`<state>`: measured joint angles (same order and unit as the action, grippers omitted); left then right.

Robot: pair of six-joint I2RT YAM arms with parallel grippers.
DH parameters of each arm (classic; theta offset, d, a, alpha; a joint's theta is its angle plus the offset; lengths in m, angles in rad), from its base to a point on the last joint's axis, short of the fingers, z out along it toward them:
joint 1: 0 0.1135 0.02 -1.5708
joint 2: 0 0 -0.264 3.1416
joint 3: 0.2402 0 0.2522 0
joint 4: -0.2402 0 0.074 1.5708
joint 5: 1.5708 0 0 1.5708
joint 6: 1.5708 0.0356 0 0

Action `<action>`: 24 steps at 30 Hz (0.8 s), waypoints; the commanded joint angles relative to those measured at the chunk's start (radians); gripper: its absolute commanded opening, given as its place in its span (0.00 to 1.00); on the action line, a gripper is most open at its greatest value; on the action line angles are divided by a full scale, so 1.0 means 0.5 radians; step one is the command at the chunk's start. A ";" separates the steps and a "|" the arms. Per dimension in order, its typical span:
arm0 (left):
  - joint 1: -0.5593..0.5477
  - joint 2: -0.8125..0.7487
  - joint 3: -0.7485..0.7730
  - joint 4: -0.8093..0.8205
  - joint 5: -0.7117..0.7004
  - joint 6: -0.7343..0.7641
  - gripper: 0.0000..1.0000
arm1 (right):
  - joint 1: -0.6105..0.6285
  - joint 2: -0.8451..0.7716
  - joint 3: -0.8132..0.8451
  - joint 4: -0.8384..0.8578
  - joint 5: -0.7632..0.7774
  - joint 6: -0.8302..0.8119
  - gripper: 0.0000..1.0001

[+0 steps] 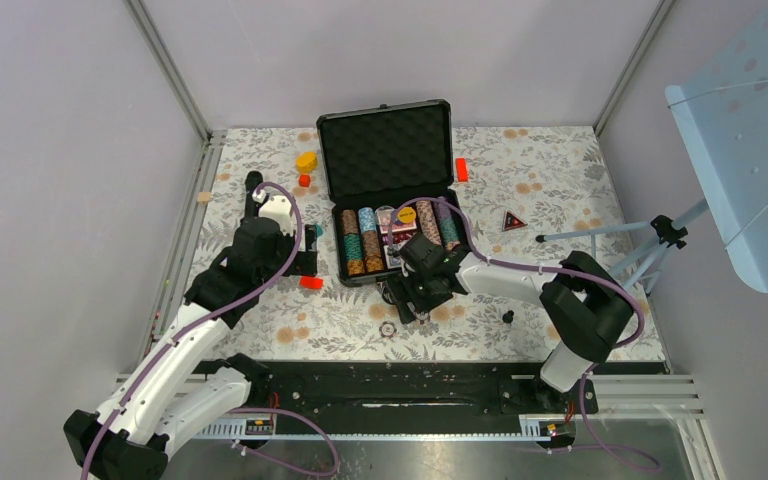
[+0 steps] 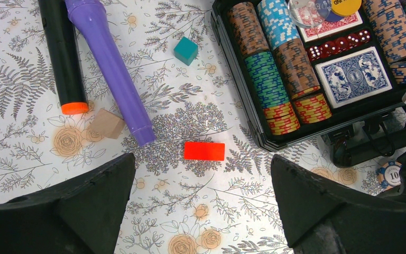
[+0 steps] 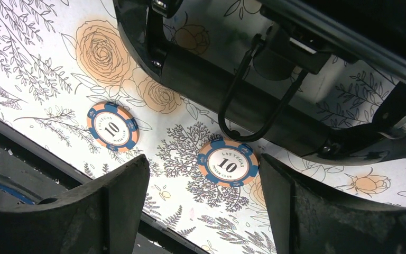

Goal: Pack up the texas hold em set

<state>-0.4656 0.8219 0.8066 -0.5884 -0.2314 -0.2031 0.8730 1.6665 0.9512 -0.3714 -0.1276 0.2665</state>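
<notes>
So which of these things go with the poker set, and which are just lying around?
Poker set: black case, rows of chips, card deck, two loose chips on the table.
Just lying around: red block, teal cube, tan block, purple tube.

Bright, even, diffuse light fills all 3 views, leaving only soft, short shadows on the floral-printed worktop (image 1: 550,190), while the foam lid of the black hard case (image 1: 385,145) reads as a dark, low-detail patch. In both wrist views the worktop is sharp, but the left tool (image 2: 202,161) and right tool (image 3: 203,164) sit dim and slightly blurred at the bottom edge. The case's glossy wall mirrors the floral print.
</notes>
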 commanded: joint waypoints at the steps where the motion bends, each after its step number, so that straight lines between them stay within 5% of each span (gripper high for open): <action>1: 0.009 -0.002 -0.018 0.086 0.042 0.005 0.99 | 0.043 0.045 -0.018 -0.018 -0.083 0.002 0.82; 12: 0.009 -0.002 -0.021 0.088 0.040 0.004 0.99 | 0.043 -0.043 0.223 -0.115 0.302 -0.032 0.86; 24: 0.009 -0.033 -0.016 0.070 -0.106 -0.028 0.99 | 0.241 -0.068 0.276 -0.130 0.373 0.213 0.82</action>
<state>-0.4656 0.8219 0.8062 -0.5888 -0.2394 -0.2039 0.9257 1.6417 1.1000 -0.4210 0.0166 0.2947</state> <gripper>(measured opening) 0.989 0.831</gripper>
